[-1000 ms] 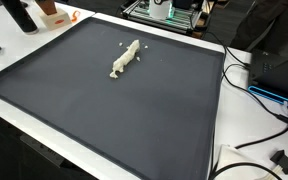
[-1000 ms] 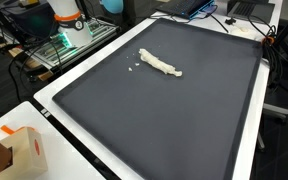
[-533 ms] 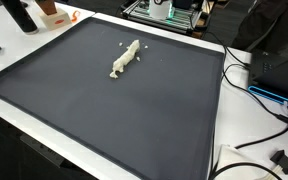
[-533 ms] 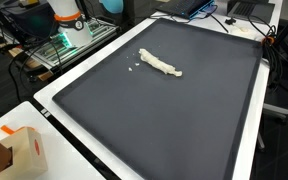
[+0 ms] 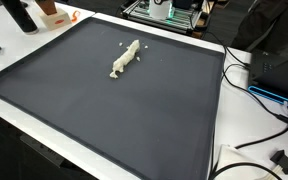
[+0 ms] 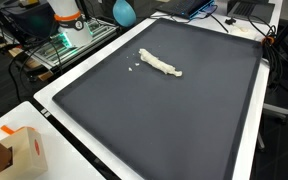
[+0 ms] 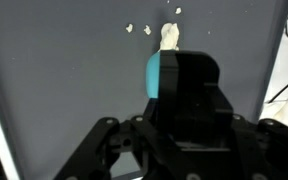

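Wrist view: the pincer (image 7: 184, 78) fills the lower middle of the frame, with its black body and linkages spreading to both lower corners. The finger ends are hidden behind a black block with a teal piece (image 7: 156, 76) on its left side. Whether the jaws stand apart or closed cannot be told, but they are most likely holding the teal piece.

Just above the block in the frame, a white twisted strip (image 7: 169, 37) lies on the dark mat (image 7: 44, 60), its near end cut off by the teal piece. A few white crumbs (image 7: 147, 29) lie close to its left and above it.

Both exterior views show the strip (image 5: 125, 60) (image 6: 160, 64) lying flat on the mat (image 5: 104, 120) (image 6: 184, 120). It sits in the upper middle of each frame, towards the mat's far edge and well apart from the other borders. In an exterior view, crumbs (image 6: 134, 68) sit just beside its left end.

The mat covers most of a white counter (image 5: 221, 150). In an exterior view, a teal rounded shape (image 6: 124, 10) shows at the top edge, beyond the mat. An orange and white box (image 6: 24, 150) stands at lower left
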Available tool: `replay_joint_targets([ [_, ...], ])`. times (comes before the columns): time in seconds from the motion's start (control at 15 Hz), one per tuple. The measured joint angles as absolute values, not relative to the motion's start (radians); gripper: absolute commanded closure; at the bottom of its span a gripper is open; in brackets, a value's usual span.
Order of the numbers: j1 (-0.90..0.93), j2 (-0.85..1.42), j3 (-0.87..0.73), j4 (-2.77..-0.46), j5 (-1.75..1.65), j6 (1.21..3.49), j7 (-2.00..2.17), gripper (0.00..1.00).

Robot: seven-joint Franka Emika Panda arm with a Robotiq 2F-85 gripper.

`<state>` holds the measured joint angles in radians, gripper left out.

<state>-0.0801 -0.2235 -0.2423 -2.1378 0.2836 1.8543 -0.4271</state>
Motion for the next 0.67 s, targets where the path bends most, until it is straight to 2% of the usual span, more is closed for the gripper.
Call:
replay_joint_targets([
  [0.4,-0.092,-0.038,-0.277,-2.135,0.582,1.843,-0.821,0.75],
  [0.67,-0.128,0.087,-0.26,-2.112,0.756,1.745,-1.026,0.75],
])
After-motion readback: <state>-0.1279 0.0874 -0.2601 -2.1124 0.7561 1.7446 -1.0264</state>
